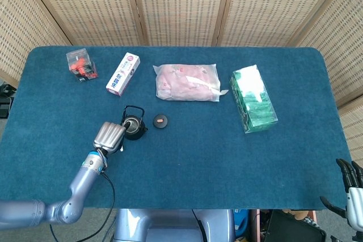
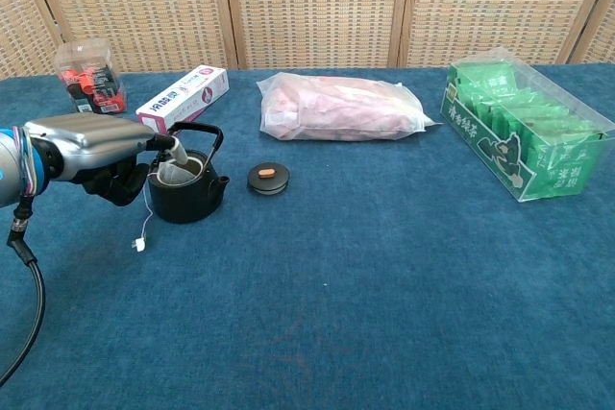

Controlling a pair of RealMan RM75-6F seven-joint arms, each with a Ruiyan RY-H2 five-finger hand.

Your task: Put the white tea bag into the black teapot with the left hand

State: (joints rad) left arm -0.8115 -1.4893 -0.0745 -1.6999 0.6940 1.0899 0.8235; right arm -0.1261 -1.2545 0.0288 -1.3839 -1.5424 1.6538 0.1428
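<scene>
The left robot hand (image 2: 91,146) reaches in from the left, low over the blue counter (image 2: 384,276). Its fingertips (image 2: 165,142) pinch the top of the white tea bag (image 2: 177,171). The tea bag sits in the open mouth of the black teapot (image 2: 188,189), just right of the hand. A thin string (image 2: 147,210) hangs from the bag down the left side of the pot, and its small tag (image 2: 139,245) lies on the counter.

The little round lid (image 2: 268,178) lies just right of the teapot. Farther back are a white and pink box (image 2: 183,99) and a clear box with red things inside (image 2: 88,76). A soft pink bag (image 2: 341,108) lies far in the middle. A clear box of green packs (image 2: 524,129) is on the right.

The right robot hand (image 1: 350,192) is off the counter at the near right, holding nothing, with its fingers apart.
</scene>
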